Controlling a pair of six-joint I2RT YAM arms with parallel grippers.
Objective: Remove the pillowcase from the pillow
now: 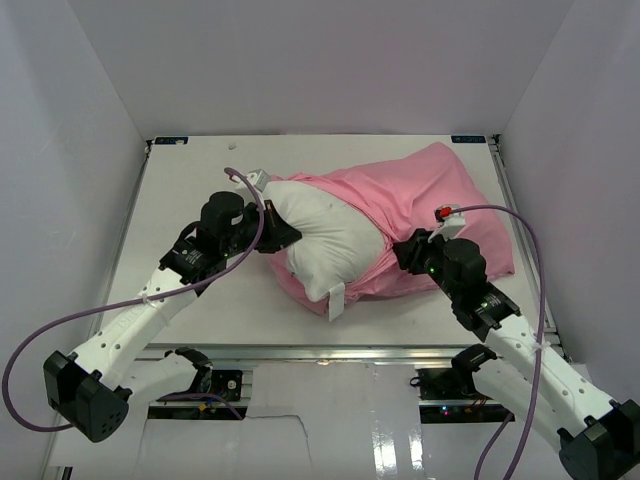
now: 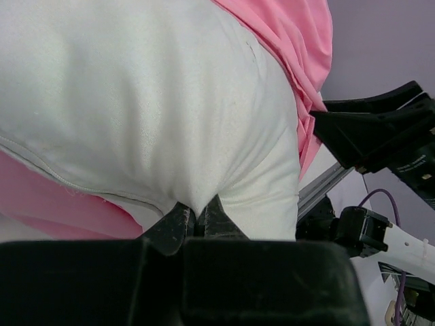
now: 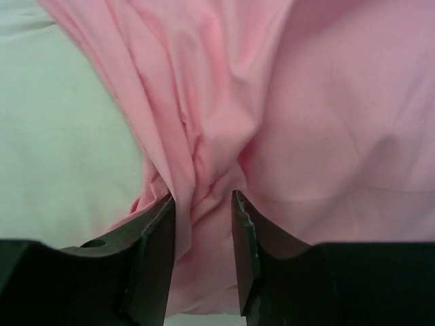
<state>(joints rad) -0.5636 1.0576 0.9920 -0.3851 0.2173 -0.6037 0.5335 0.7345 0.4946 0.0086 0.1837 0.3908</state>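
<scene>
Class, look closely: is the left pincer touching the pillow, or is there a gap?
Touching. The left wrist view shows the left pincer closed on a pinched fold of the white pillow, with no gap.

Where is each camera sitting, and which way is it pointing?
Top external: above and behind the arms, looking down at the table; left arm and right arm show.
Left wrist: on the left arm, facing the pillow that the left fingers pinch.
Right wrist: on the right arm, facing the pillowcase bunched between the right fingers.
Shared: both wrist views show pillow and pillowcase.
</scene>
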